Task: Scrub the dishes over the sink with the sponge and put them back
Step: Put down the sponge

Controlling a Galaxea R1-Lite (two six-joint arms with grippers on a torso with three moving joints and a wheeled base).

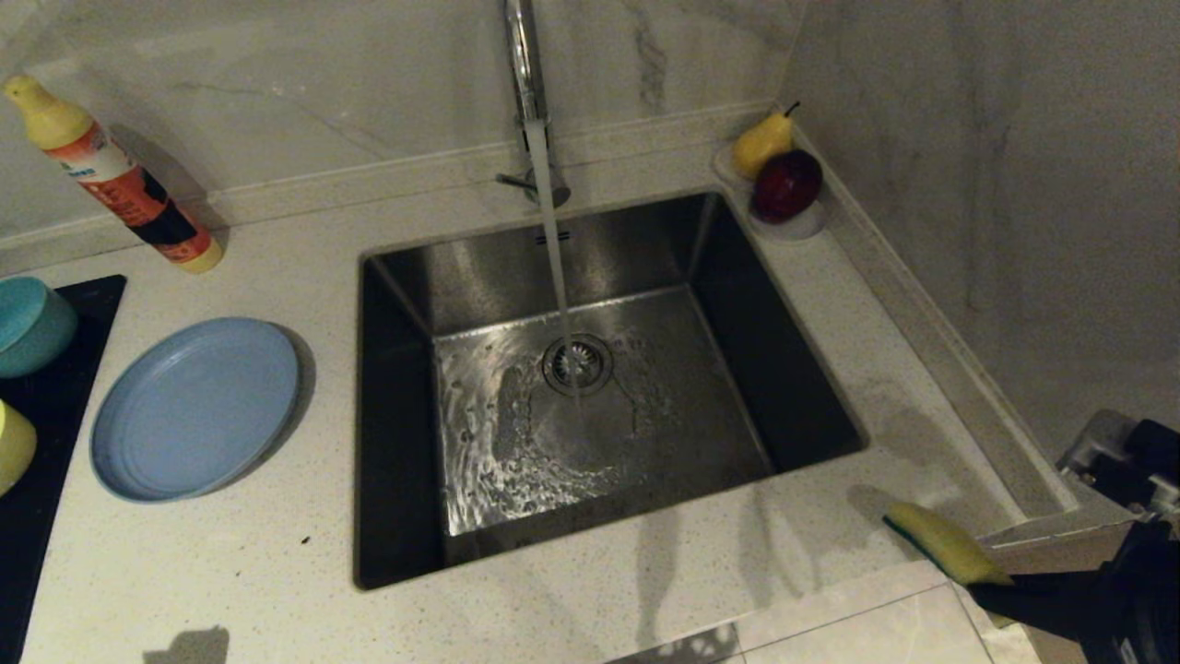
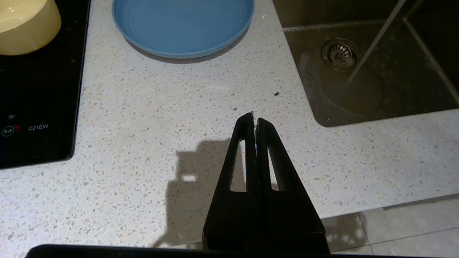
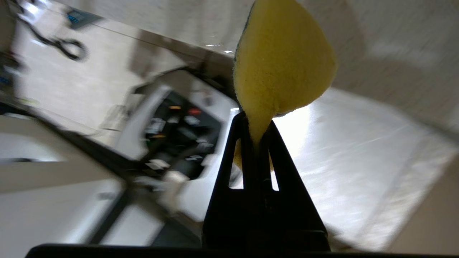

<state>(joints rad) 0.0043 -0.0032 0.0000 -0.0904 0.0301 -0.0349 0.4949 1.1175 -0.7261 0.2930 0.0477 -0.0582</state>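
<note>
The right end effector is clamped on the soft, squashy sponge at one end, while the left end effector, pressed together, hangs over the surface.

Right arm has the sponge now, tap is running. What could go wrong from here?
1. The right gripper pinches the sponge only by one squashed end; it may slip out during scrubbing.
2. The plate lies flat on the counter, and the left gripper is shut, so pickup could be awkward.
3. Running water may splash beyond the sink.

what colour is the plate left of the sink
Light blue: the plate shows best in the head view.
</note>
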